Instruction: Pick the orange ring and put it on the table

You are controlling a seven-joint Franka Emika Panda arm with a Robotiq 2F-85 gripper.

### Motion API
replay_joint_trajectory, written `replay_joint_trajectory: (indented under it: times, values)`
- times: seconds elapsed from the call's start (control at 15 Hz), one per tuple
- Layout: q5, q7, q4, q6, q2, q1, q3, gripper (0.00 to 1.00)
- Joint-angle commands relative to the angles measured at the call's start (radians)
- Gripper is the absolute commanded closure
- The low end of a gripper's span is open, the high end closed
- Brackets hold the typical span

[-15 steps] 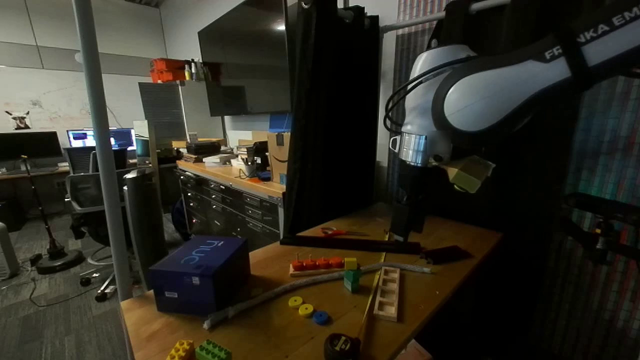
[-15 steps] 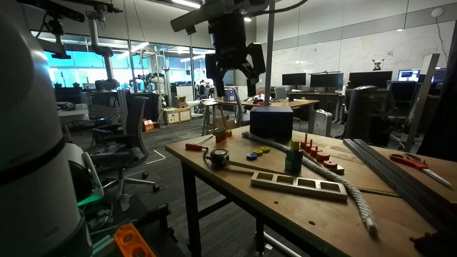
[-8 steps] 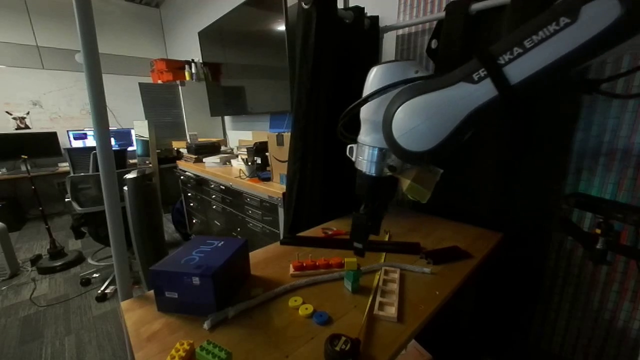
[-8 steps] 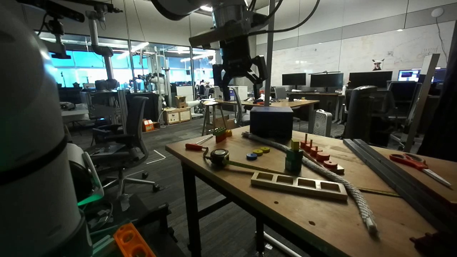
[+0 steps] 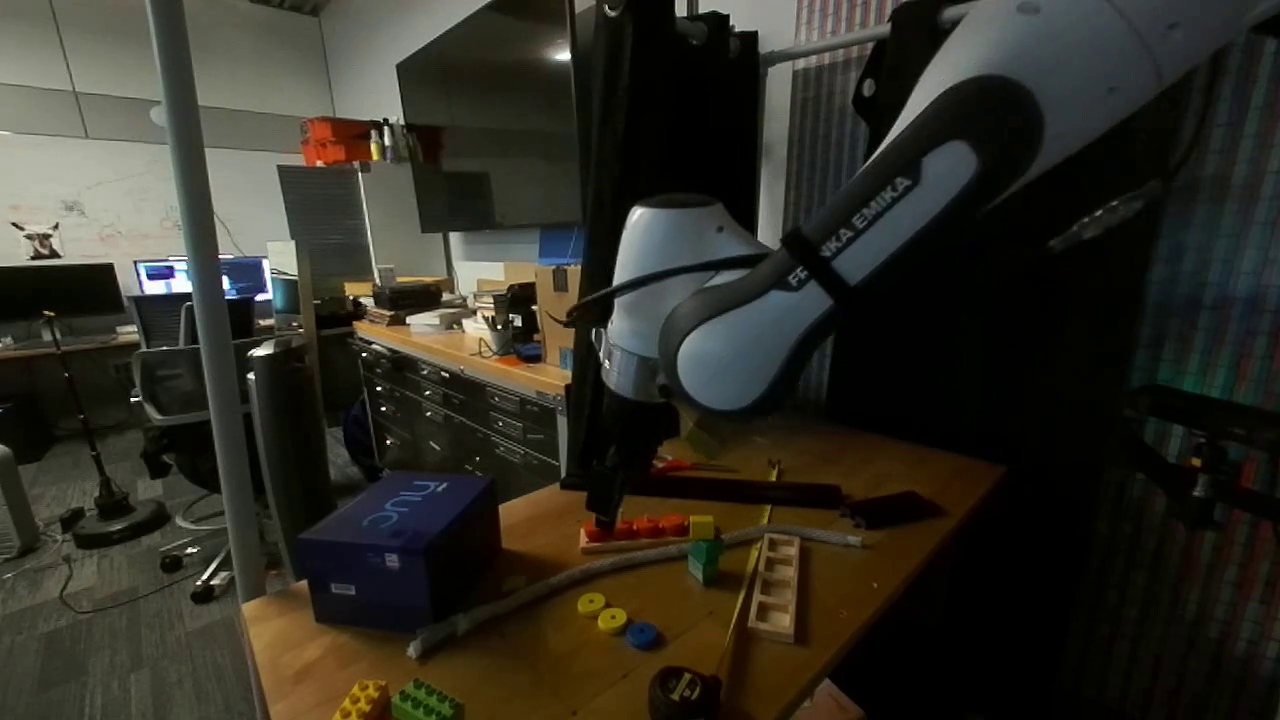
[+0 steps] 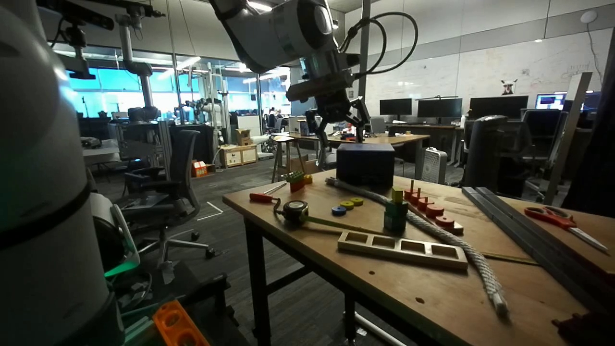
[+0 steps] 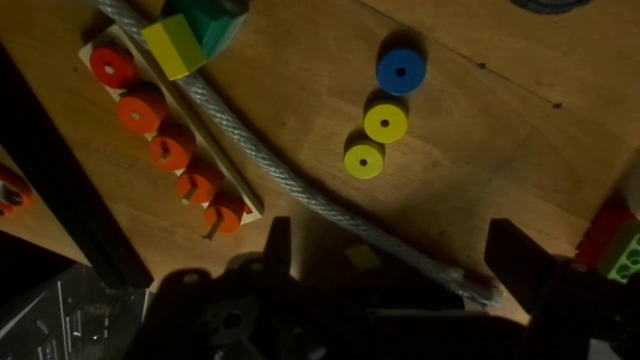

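Several orange rings (image 7: pixel 195 185) sit on pegs of a pale wooden board (image 7: pixel 250 216), with a redder ring (image 7: pixel 111 66) at one end. In both exterior views the orange rings (image 5: pixel 648 525) (image 6: pixel 435 210) stand in a row on the table (image 6: pixel 403 283). My gripper (image 6: pixel 342 139) is open and empty, raised above the table. In the wrist view the gripper (image 7: pixel 390 230) has its jaws wide apart over the rope's end, and the pegged rings lie to the left of the jaws. In an exterior view the gripper (image 5: pixel 603 515) overlaps the leftmost ring.
A grey rope (image 7: pixel 280 172) runs beside the board. A yellow block (image 7: pixel 172 47) tops a green block (image 7: pixel 212 27). Two yellow discs (image 7: pixel 385 123) and a blue disc (image 7: pixel 401 71) lie nearby. A blue box (image 5: pixel 400 550), tape measure (image 5: pixel 685 692) and black bar (image 5: pixel 740 490) are on the table.
The arm has swung and lowered: the gripper moved left and down in an exterior view, and slightly right and down in the opposite view. It stays open. The objects have not moved.
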Motion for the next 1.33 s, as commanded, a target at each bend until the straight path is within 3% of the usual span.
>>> replay_joint_trajectory:
  times: [0.0, 0.33, 0.47, 0.8, 1.27]
  values:
    - [-0.099, -0.017, 0.160, -0.017, 0.201, -0.006, -0.033, 0.00]
    - [-0.025, -0.328, 0.361, -0.184, 0.422, -0.029, -0.064, 0.00]
    - [-0.136, -0.306, 0.431, -0.221, 0.491, -0.005, -0.116, 0.00]
    - [-0.275, -0.317, 0.561, -0.229, 0.591, 0.006, -0.177, 0.00]
    - [-0.259, -0.407, 0.662, -0.258, 0.628, -0.031, -0.181, 0.00]
